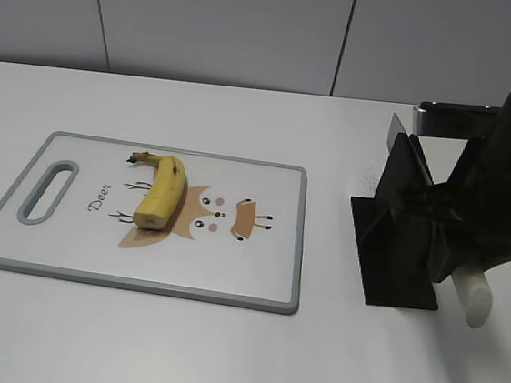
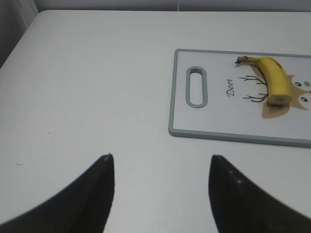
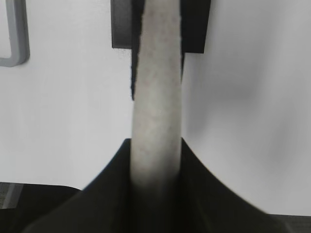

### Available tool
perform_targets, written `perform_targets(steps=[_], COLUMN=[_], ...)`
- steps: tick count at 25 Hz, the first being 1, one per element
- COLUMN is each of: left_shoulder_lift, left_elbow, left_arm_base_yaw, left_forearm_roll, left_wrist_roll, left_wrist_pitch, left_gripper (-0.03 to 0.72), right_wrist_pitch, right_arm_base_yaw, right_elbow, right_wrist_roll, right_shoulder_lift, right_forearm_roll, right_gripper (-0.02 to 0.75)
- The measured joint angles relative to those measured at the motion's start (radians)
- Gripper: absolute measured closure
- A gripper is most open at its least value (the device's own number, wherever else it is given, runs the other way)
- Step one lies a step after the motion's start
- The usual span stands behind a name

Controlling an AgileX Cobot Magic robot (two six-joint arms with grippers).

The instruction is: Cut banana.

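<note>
The banana (image 1: 160, 194) lies on the cutting board (image 1: 65, 263) in the left half of the exterior view, on a white bench (image 1: 220, 352). Its dark stem tip points toward the upper left of the frame and its blunt cut end points toward the lower edge. It rests partly over the brown deer print (image 1: 225, 218), beside the word "Deer". The board's grey handle slot (image 1: 48, 192) sits at its left end.

At the right of the exterior view stands a black knife stand (image 1: 397, 234) on the bench, well apart from the board. The right claw (image 3: 156, 165) is pressed onto a pale, whitish knife handle (image 3: 156, 97); in the right wrist view the dark fingers (image 3: 112, 179) close against both sides of the handle, which runs up the middle of the frame into the black stand at the top. In the exterior view the handle's end (image 1: 474, 301) juts out below the dark arm at the lower right.

The left claw (image 2: 160, 189) is spread, its two dark fingertips (image 2: 99, 189) apart at the bottom of the left wrist view, hovering over bare bench. The board and banana lie in the upper right of that view, well apart from it.
</note>
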Motion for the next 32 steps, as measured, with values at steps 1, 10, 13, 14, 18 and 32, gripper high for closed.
perform_targets(steps=[1, 10, 13, 14, 18, 32], left_shoulder_lift=[0.0, 0.0, 0.0, 0.0, 0.0, 0.0], left_elbow=[0.0, 0.0, 0.0, 0.0, 0.0, 0.0], left_arm_base_yaw=[0.0, 0.0, 0.0, 0.0, 0.0, 0.0], left_forearm_roll=[0.0, 0.002, 0.002, 0.002, 0.002, 0.002], left_wrist_roll=[0.0, 0.0, 0.0, 0.0, 0.0, 0.0], left_wrist_pitch=[0.0, 0.0, 0.0, 0.0, 0.0, 0.0], left_gripper=[0.099, 0.099, 0.099, 0.099, 0.099, 0.099], right_wrist_pitch=[-0.003, -0.009, -0.008, -0.008, -0.006, -0.003], right_arm_base_yaw=[0.0, 0.0, 0.0, 0.0, 0.0, 0.0], right_elbow=[0.0, 0.0, 0.0, 0.0, 0.0, -0.024], right_wrist_roll=[0.0, 0.001, 0.002, 0.002, 0.002, 0.01], right_shoulder_lift=[-0.005, -0.08, -0.104, -0.111, -0.133, -0.261], right_forearm_roll=[0.0, 0.0, -0.003, -0.004, -0.006, -0.03], right_gripper=[0.566, 0.566, 0.566, 0.566, 0.566, 0.568])
